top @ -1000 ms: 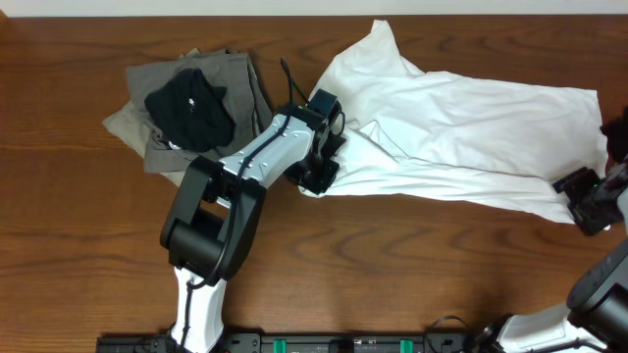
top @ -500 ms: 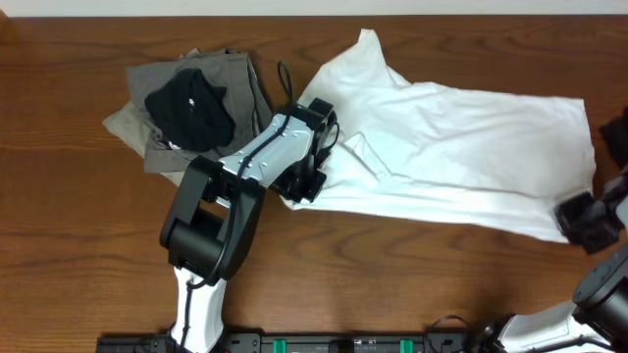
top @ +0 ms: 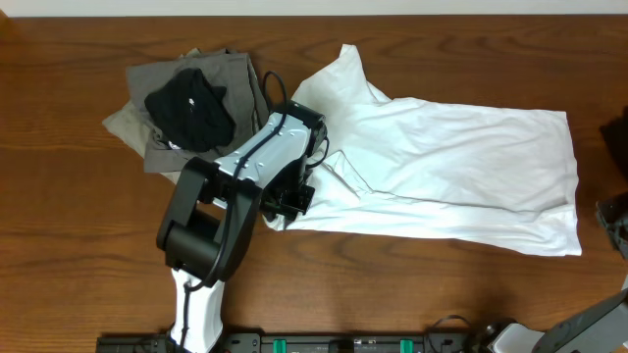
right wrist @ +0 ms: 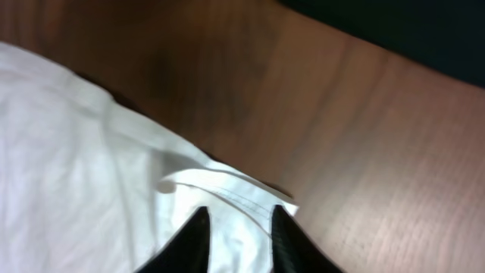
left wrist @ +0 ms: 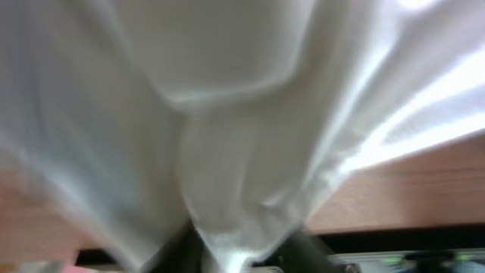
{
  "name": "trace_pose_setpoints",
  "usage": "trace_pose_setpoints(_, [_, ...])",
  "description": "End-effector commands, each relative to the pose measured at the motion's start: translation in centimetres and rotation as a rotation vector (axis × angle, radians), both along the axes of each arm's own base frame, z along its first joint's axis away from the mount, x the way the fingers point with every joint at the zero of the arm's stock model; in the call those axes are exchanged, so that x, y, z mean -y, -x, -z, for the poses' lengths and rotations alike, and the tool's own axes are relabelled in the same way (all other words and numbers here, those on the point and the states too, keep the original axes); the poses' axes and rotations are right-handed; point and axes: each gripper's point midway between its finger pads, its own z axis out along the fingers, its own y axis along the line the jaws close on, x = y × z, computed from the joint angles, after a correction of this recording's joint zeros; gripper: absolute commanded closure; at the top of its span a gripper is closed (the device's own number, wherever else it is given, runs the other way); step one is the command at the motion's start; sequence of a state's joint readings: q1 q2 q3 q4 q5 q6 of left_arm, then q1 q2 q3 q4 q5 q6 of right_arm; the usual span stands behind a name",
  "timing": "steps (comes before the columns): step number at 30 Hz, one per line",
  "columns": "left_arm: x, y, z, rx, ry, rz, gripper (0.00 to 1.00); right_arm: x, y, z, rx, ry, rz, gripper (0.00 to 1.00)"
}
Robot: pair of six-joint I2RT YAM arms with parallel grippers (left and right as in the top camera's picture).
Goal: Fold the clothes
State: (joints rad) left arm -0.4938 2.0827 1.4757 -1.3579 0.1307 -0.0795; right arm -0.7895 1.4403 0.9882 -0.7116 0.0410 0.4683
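Observation:
A white shirt (top: 442,172) lies spread across the middle and right of the table. My left gripper (top: 291,199) sits at the shirt's lower left corner. In the left wrist view its fingers are partly open around a bunched fold of the white shirt (left wrist: 242,136), which fills that frame. My right gripper (top: 615,220) is at the far right edge of the overhead view, just off the shirt's lower right corner. In the right wrist view the right gripper (right wrist: 239,231) is open, and the hemmed corner of the shirt (right wrist: 227,189) lies flat beyond its dark fingertips (right wrist: 198,227).
A pile of grey and black clothes (top: 191,103) sits at the back left, close to the left arm. A dark object (top: 618,137) shows at the right edge. Bare wooden table (top: 412,284) runs along the front.
The shirt has been dragged left and toward the front by the left gripper. The right gripper has let go of the shirt's right corner and drawn back to the right edge.

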Motion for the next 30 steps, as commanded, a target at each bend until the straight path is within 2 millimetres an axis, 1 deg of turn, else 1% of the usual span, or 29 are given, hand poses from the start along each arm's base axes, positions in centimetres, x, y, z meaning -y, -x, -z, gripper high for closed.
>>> trace_pose_setpoints(1, [0.6, 0.0, -2.2, 0.040, 0.051, -0.038, 0.51, -1.7, -3.4, -0.7, 0.118, -0.051, -0.130, 0.68])
trace_pose_setpoints(2, [0.8, -0.3, -2.6, 0.056, 0.059, -0.037, 0.46, -2.3, -4.6, -1.0, 0.160, -0.057, -0.195, 0.64])
trace_pose_setpoints(4, [1.2, -1.2, -4.0, 0.112, 0.090, -0.038, 0.40, -4.0, -7.5, -2.1, 0.260, -0.057, -0.358, 0.54])
trace_pose_setpoints(5, [1.6, -1.9, -4.7, 0.146, 0.109, -0.037, 0.31, -4.6, -8.5, -2.5, 0.292, -0.051, -0.409, 0.49])
trace_pose_setpoints(6, [2.0, -2.7, -5.5, 0.186, 0.130, -0.036, 0.25, -5.0, -9.2, -2.8, 0.310, -0.041, -0.435, 0.44])
trace_pose_setpoints(7, [2.4, -3.6, -6.1, 0.232, 0.150, -0.033, 0.22, -5.3, -9.8, -3.0, 0.320, -0.029, -0.454, 0.41])
trace_pose_setpoints(9, [3.6, -6.4, -7.8, 0.361, 0.209, -0.028, 0.16, -6.2, -10.9, -3.3, 0.334, -0.014, -0.495, 0.40])
trace_pose_setpoints(10, [4.0, -7.2, -8.2, 0.397, 0.223, -0.027, 0.15, -6.6, -11.3, -3.3, 0.338, -0.013, -0.508, 0.40])
trace_pose_setpoints(11, [4.6, -8.6, -8.9, 0.457, 0.250, -0.019, 0.15, -7.0, -11.6, -3.2, 0.335, -0.012, -0.521, 0.40])
trace_pose_setpoints(14, [6.9, -13.1, -10.8, 0.646, 0.364, 0.078, 0.15, -7.6, -12.0, -2.4, 0.305, -0.012, -0.537, 0.39])
trace_pose_setpoints(17, [8.6, -17.6, -11.7, 0.817, 0.444, 0.107, 0.13, -8.0, -12.0, -1.4, 0.286, -0.037, -0.542, 0.39])
trace_pose_setpoints(18, [9.1, -18.8, -11.8, 0.857, 0.465, 0.107, 0.13, -8.0, -11.9, -1.0, 0.275, -0.049, -0.540, 0.39])
trace_pose_setpoints(20, [9.6, -21.5, -11.4, 0.932, 0.490, 0.101, 0.13, -8.2, -11.8, -0.2, 0.256, -0.071, -0.540, 0.39])
trace_pose_setpoints(21, [9.7, -22.8, -10.9, 0.963, 0.499, 0.094, 0.13, -8.4, -11.6, 0.2, 0.247, -0.089, -0.541, 0.40])
trace_pose_setpoints(22, [9.7, -23.8, -10.4, 0.980, 0.503, 0.086, 0.13, -8.5, -11.5, 0.5, 0.239, -0.097, -0.540, 0.40])
trace_pose_setpoints(25, [9.5, -26.3, -8.0, 0.999, 0.536, 0.056, 0.13, -9.0, -11.3, 1.0, 0.220, -0.119, -0.544, 0.43])
trace_pose_setpoints(26, [9.4, -27.3, -6.9, 1.004, 0.555, 0.044, 0.13, -9.2, -11.2, 1.1, 0.216, -0.124, -0.546, 0.43])
trace_pose_setpoints(30, [8.3, -30.4, -3.7, 1.048, 0.563, 0.012, 0.13, -9.7, -11.3, 1.2, 0.211, -0.129, -0.559, 0.43])
